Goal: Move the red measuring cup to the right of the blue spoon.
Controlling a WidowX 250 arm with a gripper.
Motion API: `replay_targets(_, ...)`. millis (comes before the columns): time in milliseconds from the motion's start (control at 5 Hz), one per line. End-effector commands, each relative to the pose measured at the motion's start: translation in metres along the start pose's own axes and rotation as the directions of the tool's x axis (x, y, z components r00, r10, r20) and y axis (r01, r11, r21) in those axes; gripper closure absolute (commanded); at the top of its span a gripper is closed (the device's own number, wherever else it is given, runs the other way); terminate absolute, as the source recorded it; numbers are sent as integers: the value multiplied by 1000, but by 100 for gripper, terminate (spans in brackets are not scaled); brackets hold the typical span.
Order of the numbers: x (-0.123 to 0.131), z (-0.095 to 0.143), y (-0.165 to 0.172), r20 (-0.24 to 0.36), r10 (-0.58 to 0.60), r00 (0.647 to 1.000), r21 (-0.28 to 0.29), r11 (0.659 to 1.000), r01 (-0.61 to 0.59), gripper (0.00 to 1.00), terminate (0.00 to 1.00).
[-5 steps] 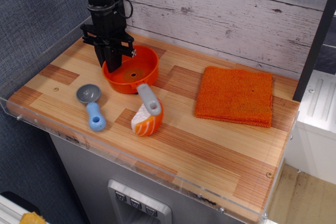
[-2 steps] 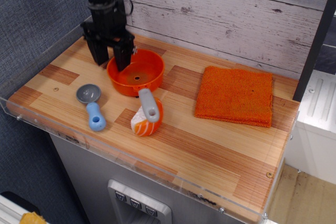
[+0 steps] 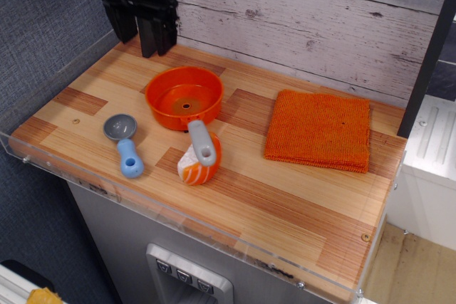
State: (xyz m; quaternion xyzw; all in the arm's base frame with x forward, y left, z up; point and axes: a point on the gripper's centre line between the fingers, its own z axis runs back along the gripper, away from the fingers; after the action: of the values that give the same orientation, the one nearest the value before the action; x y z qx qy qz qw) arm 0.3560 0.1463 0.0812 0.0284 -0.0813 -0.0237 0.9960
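Gripper (image 3: 140,30): hanging above the back-left corner of the table (image 3: 299,204), well clear of everything; jaws standing apart with a plain gap between them, holding nothing.

Spoon (image 3: 125,144): lying near the left front edge, grey bowl toward the back, blue handle pointing to the front.

Cup (image 3: 184,96): sitting upright on the table, to the right of the spoon and a little behind it, apart from it; its grey handle is reaching forward and lying across the top of the sushi piece (image 3: 199,161).

Sushi piece: sitting just in front of the cup, between spoon and cloth, touching the cup's handle.

Cloth (image 3: 319,129): lying folded and flat on the right half, well apart from the cup.

Task standing: judging by the layout, the cup is already sitting on the spoon's right, so the placing looks done.

Risk, handle: the handle is resting on the sushi piece, so I judge any nudge to that piece could be tipping or turning the cup.

Risk, re-grasp: if the gripper is coming down again, a jaw catching the rim could be dragging the cup back toward the spoon.

Risk, edge: the spoon is lying close to the clear front lip; a sideways push could be sending it against that lip.

Writing: no brand, label or readable text is showing anywhere.
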Motion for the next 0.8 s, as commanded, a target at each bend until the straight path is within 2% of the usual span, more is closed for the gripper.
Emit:
replay_targets(0, 13, 74, -17, 202, -106, 974, 39, 994, 100, 0, 0)
replay_targets(200, 20, 101, -35, 282, -169, 944, 25, 985, 169, 0, 0)
replay_targets(400, 23, 107, -59, 299, -237, 924, 26, 970, 241, 0, 0)
replay_targets(600, 23, 107, -59, 299, -237, 924, 26, 970, 241, 0, 0)
